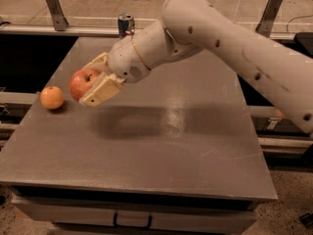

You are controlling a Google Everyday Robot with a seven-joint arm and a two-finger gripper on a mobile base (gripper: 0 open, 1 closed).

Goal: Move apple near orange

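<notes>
The red apple (81, 82) with yellowish patches is held between the fingers of my gripper (88, 82), a little above the grey table (161, 131). The small orange (52, 97) rests on the table near its left edge, just left of the apple with a small gap between them. My arm reaches in from the upper right. The gripper is shut on the apple.
A blue soda can (125, 24) stands at the table's far edge. A metal rail and posts run behind the table. The table's left edge lies close to the orange.
</notes>
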